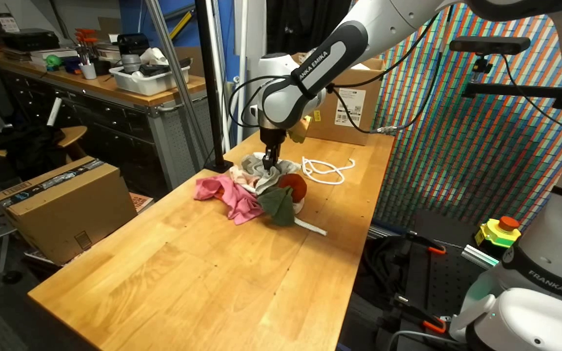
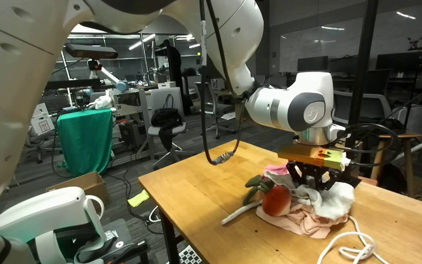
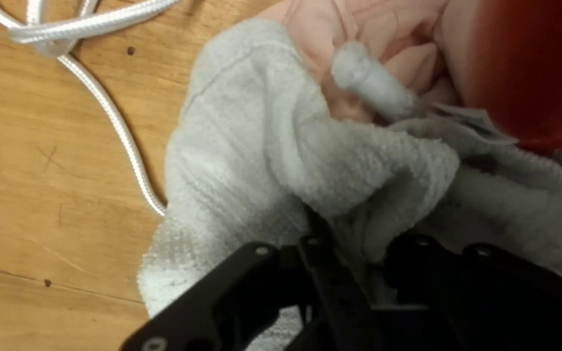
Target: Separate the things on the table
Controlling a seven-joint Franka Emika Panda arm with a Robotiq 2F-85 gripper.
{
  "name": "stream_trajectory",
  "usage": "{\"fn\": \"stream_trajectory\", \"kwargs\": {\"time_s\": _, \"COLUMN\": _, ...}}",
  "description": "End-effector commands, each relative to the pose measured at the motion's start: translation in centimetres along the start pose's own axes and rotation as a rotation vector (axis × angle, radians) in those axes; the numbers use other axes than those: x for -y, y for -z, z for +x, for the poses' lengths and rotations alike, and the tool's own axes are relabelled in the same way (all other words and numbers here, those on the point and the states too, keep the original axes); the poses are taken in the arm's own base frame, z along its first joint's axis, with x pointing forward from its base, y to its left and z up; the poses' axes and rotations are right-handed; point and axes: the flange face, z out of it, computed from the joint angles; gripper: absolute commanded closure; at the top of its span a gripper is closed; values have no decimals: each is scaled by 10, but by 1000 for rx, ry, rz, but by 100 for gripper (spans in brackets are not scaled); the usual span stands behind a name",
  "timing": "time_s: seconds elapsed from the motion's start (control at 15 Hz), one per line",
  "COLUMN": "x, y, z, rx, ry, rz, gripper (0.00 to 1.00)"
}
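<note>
Bench (image 1: 188, 282): honey-coloured wooden top.
Grey-white towel (image 3: 227, 146): crumpled on it, partly over the peach cloth (image 2: 310, 226).
Pink cloth (image 1: 234, 197): rumpled, just beside the peach cloth.
White braided cord (image 3: 120, 126): loosely looped on the bench, meeting the towel's edge.
Tool (image 1: 270, 163): pointing down into the towel, a fold between its fingers; whether pinched, cannot tell.
Round red plush (image 2: 277, 201): on the peach cloth, beside dark green leaves (image 1: 277, 204).

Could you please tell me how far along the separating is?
Little looks done: the white cord loops on the bare table but reaches the pale grey cloth. In hand: the gripper straddles a fold of that cloth; firm grip unclear. Left: pink cloth, peach cloth and red round object lie heaped together.
</note>
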Motion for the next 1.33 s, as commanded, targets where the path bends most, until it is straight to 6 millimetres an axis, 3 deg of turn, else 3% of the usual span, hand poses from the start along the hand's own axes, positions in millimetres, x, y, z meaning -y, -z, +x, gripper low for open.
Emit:
{"fn": "stream_trajectory", "kwargs": {"time_s": 0.0, "x": -8, "y": 23, "z": -1, "rx": 24, "ry": -13, "rz": -33, "gripper": 93}}
{"fn": "stream_trajectory", "kwargs": {"time_s": 0.33, "x": -10, "y": 67, "z": -2, "rx": -12, "ry": -22, "rz": -75, "gripper": 90}}
{"fn": "stream_trajectory", "kwargs": {"time_s": 0.6, "x": -5, "y": 119, "z": -3, "rx": -27, "ry": -13, "rz": -120, "gripper": 90}}
{"fn": "stream_trajectory", "kwargs": {"time_s": 1.0, "x": 21, "y": 203, "z": -9, "rx": -31, "ry": 30, "rz": -180, "gripper": 91}}
{"fn": "stream_trajectory", "kwargs": {"time_s": 1.27, "x": 46, "y": 242, "z": -9, "rx": -62, "ry": 81, "rz": -210, "gripper": 91}}
